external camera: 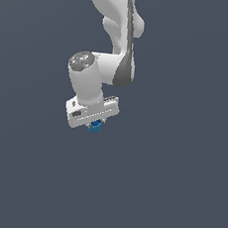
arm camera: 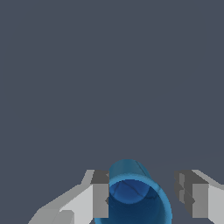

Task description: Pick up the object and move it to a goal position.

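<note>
The blue cup [arm camera: 139, 199] sat between the gripper's [arm camera: 144, 199] parted jaws, touching one finger [arm camera: 99, 199], the other apart.

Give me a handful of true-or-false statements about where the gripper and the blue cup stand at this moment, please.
1. The blue cup sits between the fingers of the gripper. True.
2. The cup is red. False: it is bright blue with a darker hollow.
3. In the wrist view, one finger is at the cup's side and the other stands apart from it. True.
4. In the exterior view the cup lies far from the gripper. False: it peeks out just beneath the white hand.
</note>
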Action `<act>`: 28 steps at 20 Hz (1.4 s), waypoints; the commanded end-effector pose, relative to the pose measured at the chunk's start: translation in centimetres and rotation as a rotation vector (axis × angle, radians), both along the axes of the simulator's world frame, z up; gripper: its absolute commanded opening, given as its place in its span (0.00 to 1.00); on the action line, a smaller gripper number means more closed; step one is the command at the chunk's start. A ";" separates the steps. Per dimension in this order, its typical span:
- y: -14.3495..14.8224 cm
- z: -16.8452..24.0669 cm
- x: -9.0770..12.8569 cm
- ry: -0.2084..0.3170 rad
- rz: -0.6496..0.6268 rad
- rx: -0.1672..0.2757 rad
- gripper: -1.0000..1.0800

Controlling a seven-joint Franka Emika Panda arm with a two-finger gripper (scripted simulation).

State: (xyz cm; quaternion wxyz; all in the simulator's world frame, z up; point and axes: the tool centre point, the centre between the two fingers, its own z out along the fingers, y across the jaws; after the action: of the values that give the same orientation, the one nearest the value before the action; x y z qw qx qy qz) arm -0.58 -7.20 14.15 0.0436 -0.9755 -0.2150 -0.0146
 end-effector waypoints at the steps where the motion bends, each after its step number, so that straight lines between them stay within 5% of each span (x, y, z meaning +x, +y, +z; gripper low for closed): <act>1: -0.5 -0.5 -0.3 -0.002 0.052 0.009 0.62; 28: -5.3 -4.4 -2.9 -0.077 0.542 0.109 0.62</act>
State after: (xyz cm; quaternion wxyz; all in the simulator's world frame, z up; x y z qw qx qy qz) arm -3.39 -12.32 9.81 0.0888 -0.8822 -0.4598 -0.0487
